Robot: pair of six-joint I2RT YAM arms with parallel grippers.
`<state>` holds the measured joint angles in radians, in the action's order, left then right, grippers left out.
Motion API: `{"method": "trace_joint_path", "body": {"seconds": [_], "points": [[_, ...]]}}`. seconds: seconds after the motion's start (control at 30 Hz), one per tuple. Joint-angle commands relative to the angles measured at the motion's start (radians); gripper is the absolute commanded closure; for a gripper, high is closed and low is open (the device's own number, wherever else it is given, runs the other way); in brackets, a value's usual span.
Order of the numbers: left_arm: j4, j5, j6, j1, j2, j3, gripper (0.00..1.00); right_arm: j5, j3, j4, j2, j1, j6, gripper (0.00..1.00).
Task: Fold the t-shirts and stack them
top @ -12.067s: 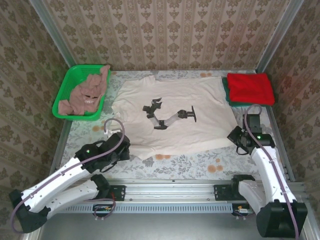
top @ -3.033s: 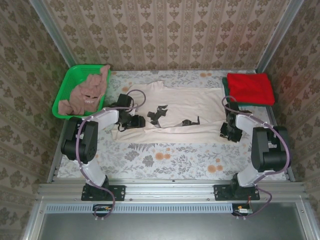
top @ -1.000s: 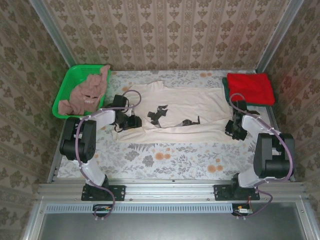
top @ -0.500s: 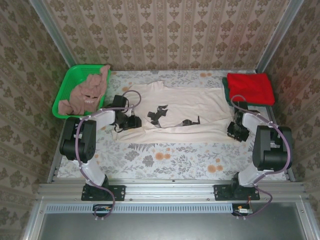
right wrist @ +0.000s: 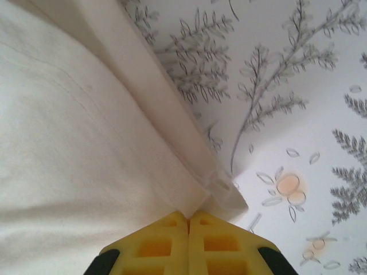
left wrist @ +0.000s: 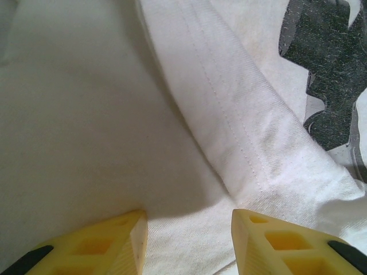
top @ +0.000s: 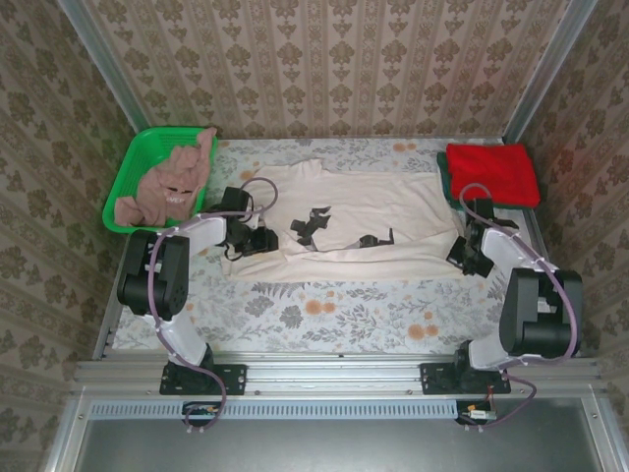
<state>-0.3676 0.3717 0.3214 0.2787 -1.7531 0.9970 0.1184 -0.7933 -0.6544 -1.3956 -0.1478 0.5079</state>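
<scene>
Yellow-fingered, the left gripper [left wrist: 187,222] hangs open just above the cream t-shirt [left wrist: 86,114]. A folded-over hem runs ahead toward a dark grey print [left wrist: 327,69] with no readable writing, while the right gripper [right wrist: 188,219] is closed at the shirt's corner hem, whether pinching cloth I cannot tell. The shirt looks folded once lengthwise, so the next fold should need firm holds at both ends. Beyond the right gripper the red t-shirt [top: 491,172] lies on a dark green t-shirt [top: 443,185]; beyond the left, a pink-brown t-shirt [top: 172,182] sits in the green basket [top: 126,187].
</scene>
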Motion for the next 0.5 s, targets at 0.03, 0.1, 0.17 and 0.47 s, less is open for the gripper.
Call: {"method": "trace_joint_path", "body": {"seconds": [0.03, 0.1, 0.17, 0.47], "points": [[-0.006, 0.023, -0.006, -0.007, -0.019, -0.013, 0.57, -0.022, 0.082, -0.043, 0.138, -0.004, 0.077, 1.0], [-0.005, 0.023, -0.004, -0.008, -0.024, -0.013, 0.56, -0.039, 0.116, -0.028, 0.187, -0.004, 0.104, 1.0], [-0.002, 0.025, -0.003, -0.007, -0.027, -0.013, 0.57, -0.053, 0.138, -0.013, 0.225, -0.004, 0.119, 1.0], [0.003, 0.032, 0.0, -0.008, -0.031, -0.017, 0.57, -0.069, 0.087, -0.078, 0.226, -0.004, 0.085, 0.99]]}}
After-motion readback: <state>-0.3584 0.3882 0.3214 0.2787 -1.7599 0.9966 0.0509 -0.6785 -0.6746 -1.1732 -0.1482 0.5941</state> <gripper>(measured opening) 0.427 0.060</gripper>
